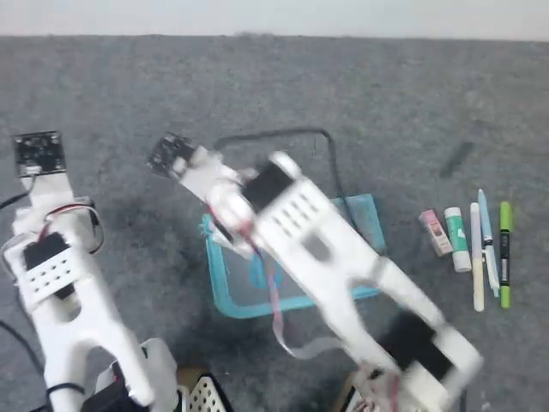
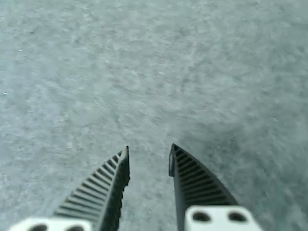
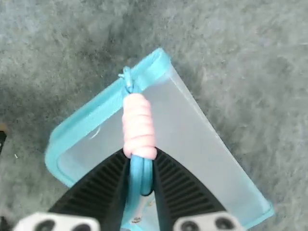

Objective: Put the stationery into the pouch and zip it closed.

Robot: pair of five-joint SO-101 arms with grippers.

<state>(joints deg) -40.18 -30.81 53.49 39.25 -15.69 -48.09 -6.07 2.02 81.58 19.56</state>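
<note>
A clear pouch with teal edging (image 1: 238, 296) lies on the grey carpet at the middle, partly under my right arm (image 1: 300, 223). In the right wrist view the pouch (image 3: 192, 139) sits below my right gripper (image 3: 141, 156), which is shut on the blue zipper cord just behind its pink sleeve (image 3: 138, 127). Right of the pouch lies a row of stationery: a pink eraser (image 1: 435, 232), a glue stick (image 1: 457, 239), a white pen (image 1: 476, 262), a pale blue pen (image 1: 487, 236) and a green marker (image 1: 505, 253). My left gripper (image 2: 149, 151) hangs open over bare carpet, holding nothing.
My left arm (image 1: 51, 266) stands at the left edge, well apart from the pouch. A black cable (image 1: 292, 133) loops in the air from my right arm. Open carpet lies between the pouch and the stationery and across the far side.
</note>
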